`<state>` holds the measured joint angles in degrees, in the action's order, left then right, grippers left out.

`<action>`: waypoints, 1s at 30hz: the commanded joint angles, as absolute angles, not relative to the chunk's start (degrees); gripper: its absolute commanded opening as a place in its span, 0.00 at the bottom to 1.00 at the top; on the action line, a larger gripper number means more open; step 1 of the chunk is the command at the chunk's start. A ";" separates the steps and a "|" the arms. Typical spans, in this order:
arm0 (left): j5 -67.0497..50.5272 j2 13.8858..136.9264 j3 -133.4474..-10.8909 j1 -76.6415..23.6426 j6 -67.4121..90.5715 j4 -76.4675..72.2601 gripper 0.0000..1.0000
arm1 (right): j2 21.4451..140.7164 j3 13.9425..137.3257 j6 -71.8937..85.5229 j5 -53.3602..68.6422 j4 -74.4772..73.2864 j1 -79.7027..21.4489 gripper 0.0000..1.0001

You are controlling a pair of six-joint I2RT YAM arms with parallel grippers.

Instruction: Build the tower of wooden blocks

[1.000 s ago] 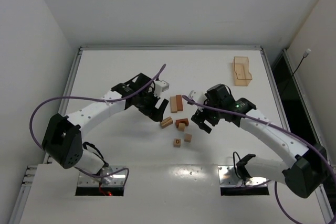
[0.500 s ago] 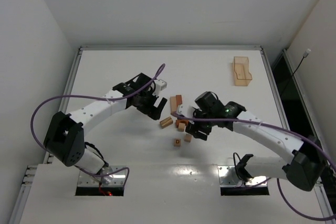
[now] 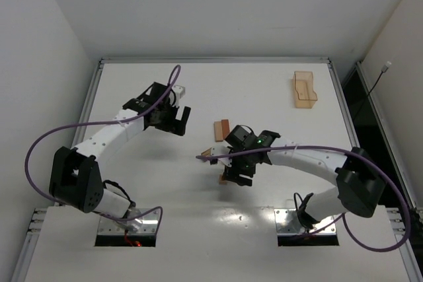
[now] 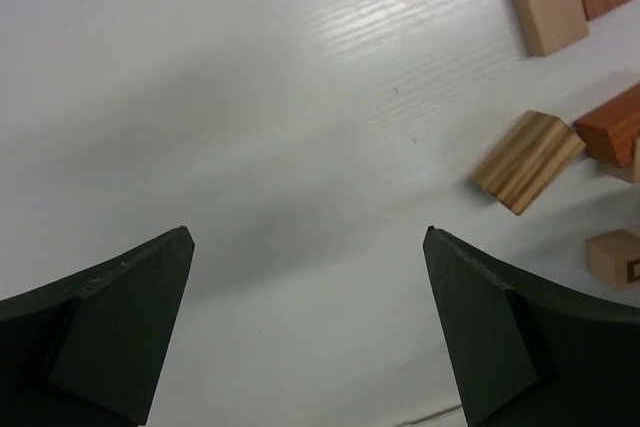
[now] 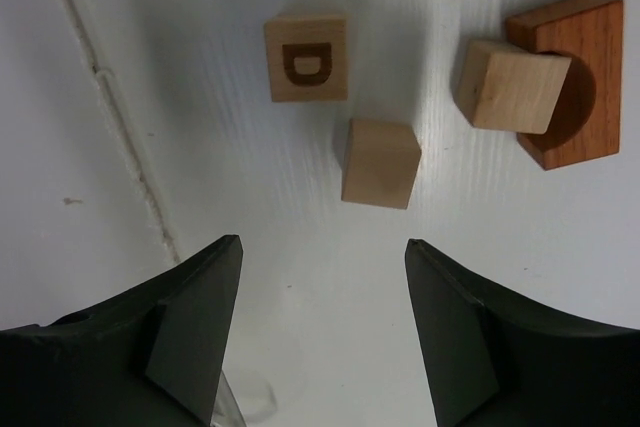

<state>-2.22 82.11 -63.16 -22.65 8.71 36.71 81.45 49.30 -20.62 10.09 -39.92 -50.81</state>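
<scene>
White tabletop [image 3: 277, 90], mid: small tan & reddish-brown wood blocks [image 3: 222, 130] lie loose, nothing stacked yet; right gripper [image 5: 322, 252] spread, empty, w/ plain light-tan wooden cube [image 5: 380, 162] just ahead betw. its fingers; left gripper [image 4: 310, 237] spread, empty, well apart, so right's nearer.

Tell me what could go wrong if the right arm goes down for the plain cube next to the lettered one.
1. The plain cube lies close to the D cube. The open right fingers are spread wider than the plain cube, so one could push the D cube on the way down.
2. A tilted cube appears to lean on the red-brown arch just beside them. A bump there could tip it or shift the arch.
</scene>
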 commanded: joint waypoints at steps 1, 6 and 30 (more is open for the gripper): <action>-0.79 79.80 -64.07 -19.69 10.37 35.07 0.99 | 83.92 53.52 -18.29 8.88 -36.65 -50.46 0.63; -2.37 79.80 -64.07 -16.96 10.90 35.07 0.99 | 89.64 56.68 -16.96 6.77 -36.04 -49.92 0.62; -5.19 84.81 -64.60 -13.01 10.90 35.07 0.99 | 97.21 58.80 -15.38 3.16 -37.44 -49.92 0.58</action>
